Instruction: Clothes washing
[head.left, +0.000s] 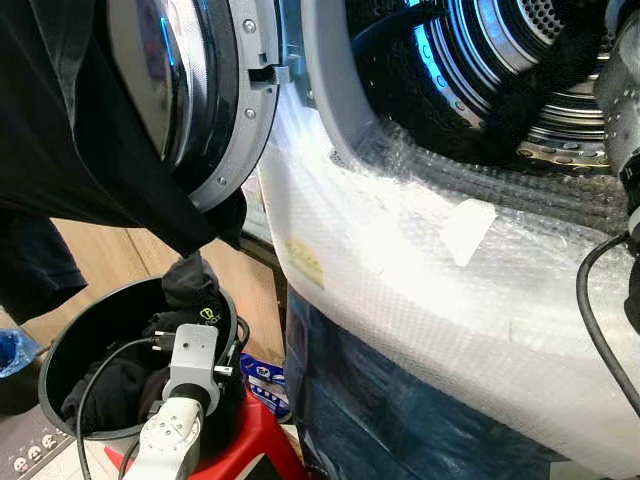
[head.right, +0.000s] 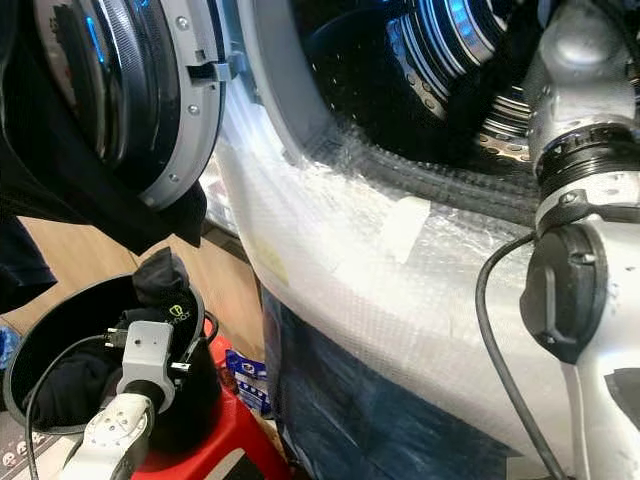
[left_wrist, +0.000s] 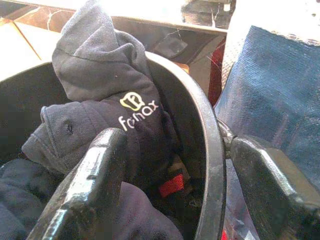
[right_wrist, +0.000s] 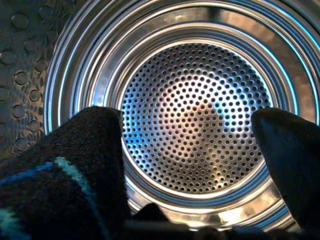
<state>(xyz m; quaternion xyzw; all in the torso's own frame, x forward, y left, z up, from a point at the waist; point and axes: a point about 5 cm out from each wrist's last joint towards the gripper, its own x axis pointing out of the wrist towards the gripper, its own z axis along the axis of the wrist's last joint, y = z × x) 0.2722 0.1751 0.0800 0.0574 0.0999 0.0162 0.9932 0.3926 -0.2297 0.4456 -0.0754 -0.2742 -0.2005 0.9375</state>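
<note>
Left gripper fingers spread wide, empty, over dark clothes in black bucket | right gripper fingers apart inside drum, sock-like cloth on one finger | we should close low on the fabric, clear of the rim.

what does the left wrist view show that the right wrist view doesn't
Left wrist view: the left tool, open, over a black bucket of dark clothes, a "fanax" logo garment on top. Right wrist view: the right tool inside the washer's perforated steel drum, with dark fabric by one finger. Both share: two black fingers apart.
</note>
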